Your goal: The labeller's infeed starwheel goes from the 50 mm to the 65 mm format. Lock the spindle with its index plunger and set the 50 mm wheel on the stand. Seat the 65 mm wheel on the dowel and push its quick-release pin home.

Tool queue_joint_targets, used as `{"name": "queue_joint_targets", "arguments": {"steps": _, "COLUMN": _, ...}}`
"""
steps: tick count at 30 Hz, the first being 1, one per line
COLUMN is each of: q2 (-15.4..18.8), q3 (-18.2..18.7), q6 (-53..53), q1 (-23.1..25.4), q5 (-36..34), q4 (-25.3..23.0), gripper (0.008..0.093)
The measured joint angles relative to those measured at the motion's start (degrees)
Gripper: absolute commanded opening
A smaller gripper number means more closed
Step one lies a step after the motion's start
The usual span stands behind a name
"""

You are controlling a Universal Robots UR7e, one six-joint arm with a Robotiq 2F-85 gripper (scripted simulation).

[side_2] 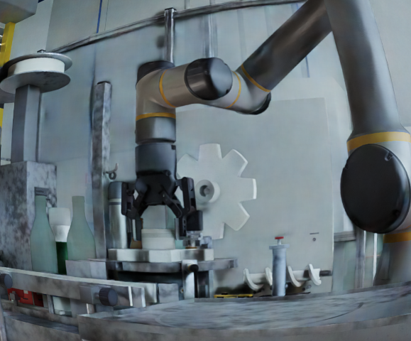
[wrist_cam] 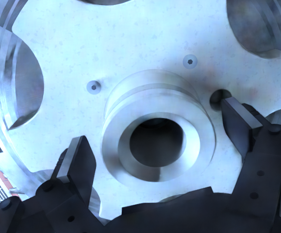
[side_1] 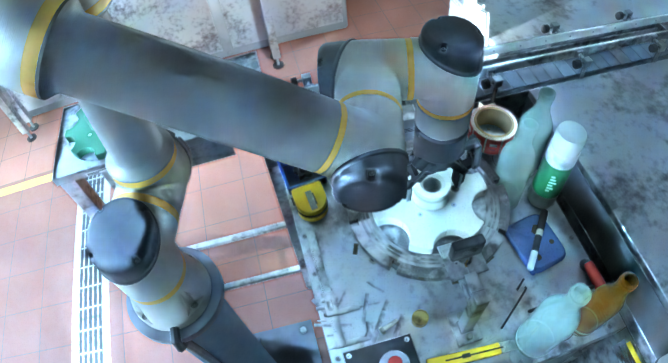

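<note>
On the labeller's round spindle plate a white starwheel (side_1: 434, 218) with wide pockets lies flat, its raised hub (wrist_cam: 158, 133) hollow in the middle. My gripper (wrist_cam: 158, 145) is open and empty, straddling the hub (side_2: 157, 238) from above. A small hole (wrist_cam: 218, 96) shows in the wheel face by one finger. A second white starwheel (side_2: 216, 191) with several teeth hangs upright on the back panel. A grey pin with a red top (side_2: 279, 264) stands upright to the right of the spindle.
A cream-rimmed red cup (side_1: 494, 127) stands just behind the wheel, with pale bottles (side_1: 520, 152) and a green bottle (side_1: 555, 167) beside it. A blue pad with a marker (side_1: 536, 239), a dark block (side_1: 467, 247) at the wheel's rim, and two more bottles (side_1: 575, 312) crowd the tray.
</note>
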Motion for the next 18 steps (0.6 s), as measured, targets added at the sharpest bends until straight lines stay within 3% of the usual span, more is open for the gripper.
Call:
{"name": "queue_joint_targets", "arguments": {"steps": 10, "q2": -0.3, "q3": -0.3, "q6": 0.0, "q1": 0.0, "q5": 0.0, "q4": 0.6, "gripper": 0.088}}
{"name": "queue_joint_targets", "arguments": {"steps": 18, "q2": -1.8, "q3": -2.1, "q6": 0.0, "q1": 0.0, "q5": 0.0, "q4": 3.9, "gripper": 0.088}}
